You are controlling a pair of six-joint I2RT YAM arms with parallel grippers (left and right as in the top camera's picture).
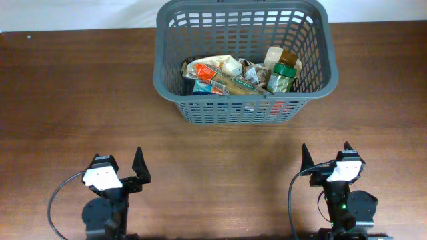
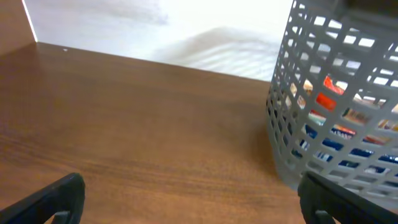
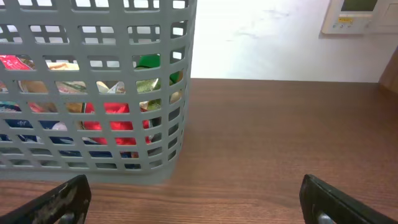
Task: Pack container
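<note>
At far centre of table (image 1: 67, 100): basket (image 1: 243, 110), holding packets (image 1: 220, 77) and jars (image 1: 283, 70). Near edge: left gripper (image 2: 189, 190), right gripper (image 3: 193, 190), jaws spread, empty, well apart from basket. No goods visible outside it; packing appears finished.

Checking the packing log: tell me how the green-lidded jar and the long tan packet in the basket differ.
The green-lidded jar is short and round; the long tan packet is slim and stretched out. The jar sits at the right end of the basket; the packet lies across its middle. Both are inside the basket.
</note>
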